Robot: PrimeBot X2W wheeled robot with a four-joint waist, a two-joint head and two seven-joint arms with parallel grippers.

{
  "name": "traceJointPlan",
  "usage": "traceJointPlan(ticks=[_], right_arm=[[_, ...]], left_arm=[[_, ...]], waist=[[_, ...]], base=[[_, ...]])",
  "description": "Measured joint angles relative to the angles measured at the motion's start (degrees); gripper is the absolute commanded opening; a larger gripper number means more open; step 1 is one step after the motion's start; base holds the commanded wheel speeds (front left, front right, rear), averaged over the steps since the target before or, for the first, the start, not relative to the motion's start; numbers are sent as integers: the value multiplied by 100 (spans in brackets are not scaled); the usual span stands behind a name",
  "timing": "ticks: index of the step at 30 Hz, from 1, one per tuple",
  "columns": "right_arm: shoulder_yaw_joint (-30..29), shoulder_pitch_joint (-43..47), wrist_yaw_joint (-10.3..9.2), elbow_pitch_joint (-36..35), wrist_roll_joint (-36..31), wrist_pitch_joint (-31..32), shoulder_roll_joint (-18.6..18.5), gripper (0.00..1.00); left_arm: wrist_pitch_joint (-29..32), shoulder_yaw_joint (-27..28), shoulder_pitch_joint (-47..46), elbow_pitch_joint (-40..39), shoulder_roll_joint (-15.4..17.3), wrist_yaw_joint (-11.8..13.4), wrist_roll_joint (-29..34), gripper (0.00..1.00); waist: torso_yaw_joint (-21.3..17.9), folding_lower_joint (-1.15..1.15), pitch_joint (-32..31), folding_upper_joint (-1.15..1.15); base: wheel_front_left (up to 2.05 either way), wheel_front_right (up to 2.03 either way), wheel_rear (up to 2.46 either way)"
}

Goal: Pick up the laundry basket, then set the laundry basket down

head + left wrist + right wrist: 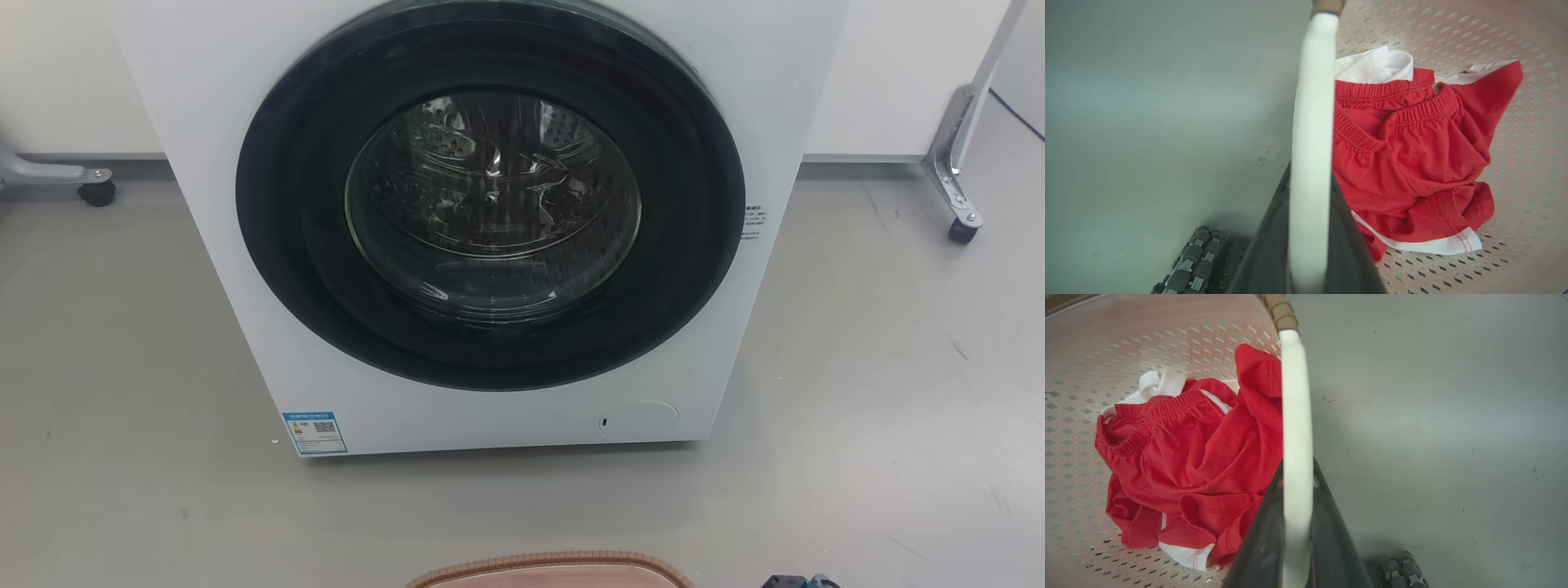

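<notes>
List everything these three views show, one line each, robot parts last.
White front-loading washing machine: one, white with a dark round glass door, on the floor ahead.
Label sticker: one, blue, washer's lower left corner.
Pale pinkish perforated plastic laundry basket: one, brown woven-look rim, in front of the washer.
Loop handles: two, white, one on each side of the basket.
Crumpled garment heap: one, red with white trim, inside the basket.
Metal legs on casters: two, silver, far left and far right.
Floor: grey.
Left gripper: dark, closed on one handle.
Right gripper: dark, closed on the other handle.
</notes>
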Motion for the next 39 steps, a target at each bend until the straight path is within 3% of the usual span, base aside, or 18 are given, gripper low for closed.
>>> traceJointPlan(ticks=[23, 39], right_arm=[[42, -3, -29, 2, 115, 44, -25, 0], [1, -552, -110, -80, 179, -229, -59, 0]], left_arm=[[22, -316, -1, -189, 34, 159, -283, 0], [-341, -364, -475, -291, 54, 250, -309, 0]], waist=[[30, 0, 43, 0], [-60, 1, 640, 0]], base=[[0, 0, 0], [0, 0, 0]])
